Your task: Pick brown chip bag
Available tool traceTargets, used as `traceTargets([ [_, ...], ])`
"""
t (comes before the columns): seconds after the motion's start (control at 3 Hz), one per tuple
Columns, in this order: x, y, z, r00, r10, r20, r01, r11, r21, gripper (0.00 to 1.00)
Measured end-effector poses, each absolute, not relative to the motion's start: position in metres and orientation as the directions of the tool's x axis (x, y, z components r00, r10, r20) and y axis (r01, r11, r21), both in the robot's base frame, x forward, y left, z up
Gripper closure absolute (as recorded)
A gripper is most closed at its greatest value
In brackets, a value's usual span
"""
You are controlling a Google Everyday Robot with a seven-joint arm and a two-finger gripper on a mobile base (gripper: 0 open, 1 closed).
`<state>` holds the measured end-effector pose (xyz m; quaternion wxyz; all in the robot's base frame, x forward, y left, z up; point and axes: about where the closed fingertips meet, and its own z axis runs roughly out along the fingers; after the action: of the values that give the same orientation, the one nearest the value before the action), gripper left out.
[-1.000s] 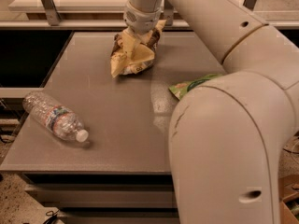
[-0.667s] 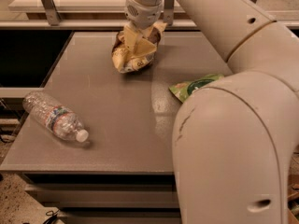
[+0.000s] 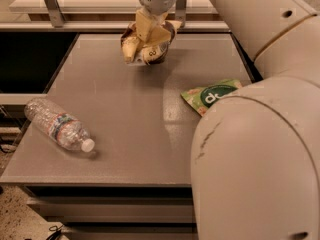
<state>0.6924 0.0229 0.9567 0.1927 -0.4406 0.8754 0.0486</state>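
The white robot arm (image 3: 260, 159) fills the table's near right corner and reaches to its far edge, over a grey table (image 3: 130, 114) that carries a clear water bottle (image 3: 57, 125) lying at its near left and a green pouch (image 3: 210, 95) at its right edge, partly behind the arm. At the table's far edge, mid-width, the brown chip bag (image 3: 147, 44) hangs crumpled with its long axis roughly upright, pale yellow part up and left, dark brown part down and right; contact with the table cannot be told. The gripper (image 3: 150, 21) is directly above it, fingers pinched together on the bag's upper part.
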Motion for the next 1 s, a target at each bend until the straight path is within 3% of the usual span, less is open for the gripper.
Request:
traceTargets([
  [1.0, 0.7, 0.01, 0.992, -0.487, -0.743, -0.46, -0.78, 0.606, -0.153, 1.0],
])
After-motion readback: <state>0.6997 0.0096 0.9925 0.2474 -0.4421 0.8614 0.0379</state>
